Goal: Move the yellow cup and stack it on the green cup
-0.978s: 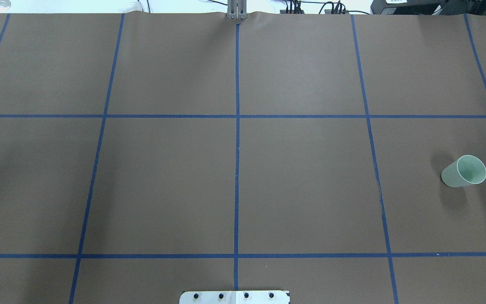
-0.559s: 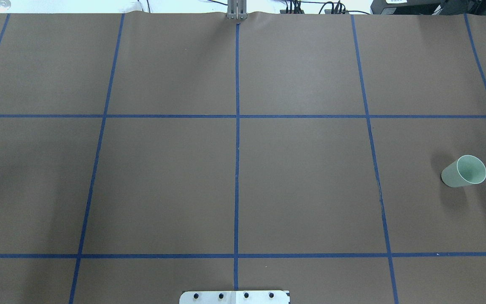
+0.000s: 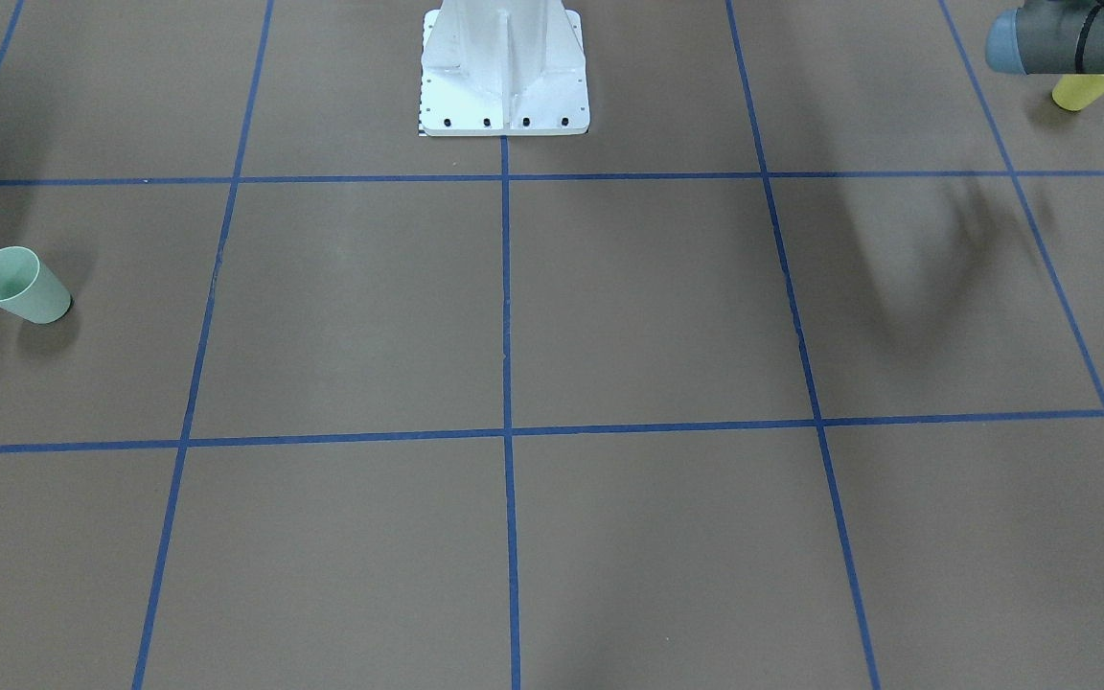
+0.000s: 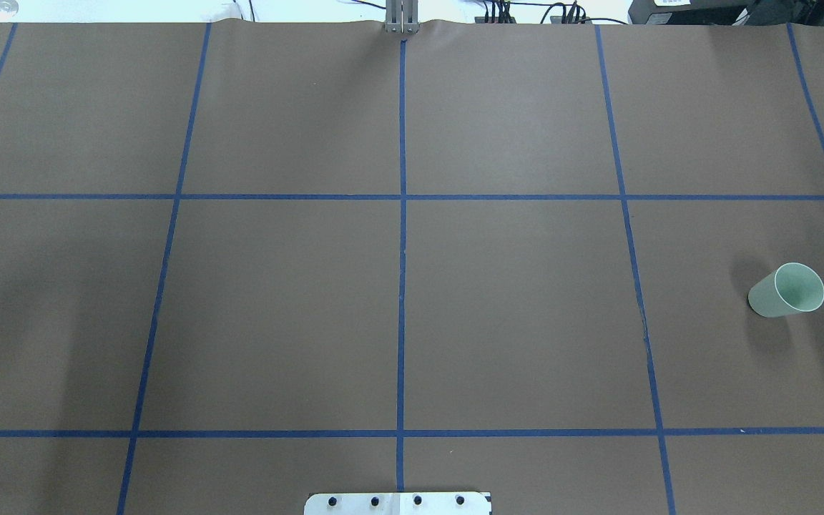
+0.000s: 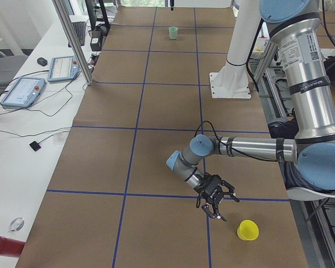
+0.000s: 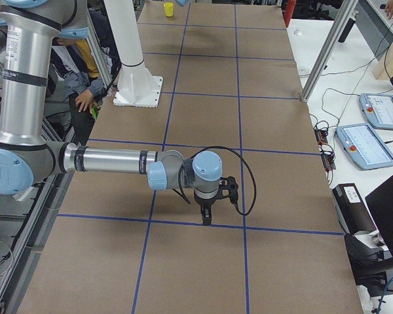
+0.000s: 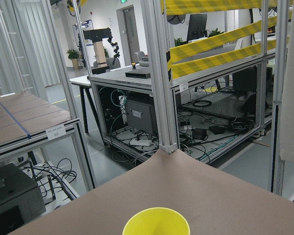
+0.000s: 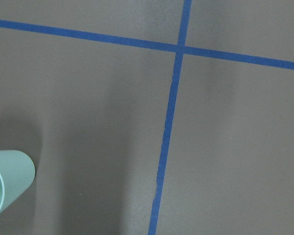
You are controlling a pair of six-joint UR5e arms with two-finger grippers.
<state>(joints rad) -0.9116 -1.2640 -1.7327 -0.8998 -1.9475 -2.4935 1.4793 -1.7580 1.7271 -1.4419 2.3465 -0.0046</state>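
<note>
The yellow cup stands upright near the table's edge on my left side; it also shows in the front view, partly behind my left arm, and its rim shows at the bottom of the left wrist view. My left gripper hovers low just beside it, apart from it; it is open. The green cup stands upright at the far right, also in the front view and the right wrist view. My right gripper points down over the table; it is open.
The white robot base stands at the table's near middle. Blue tape lines divide the brown surface. Aluminium posts, tablets and cables lie beyond the far edge. A person sits behind the robot.
</note>
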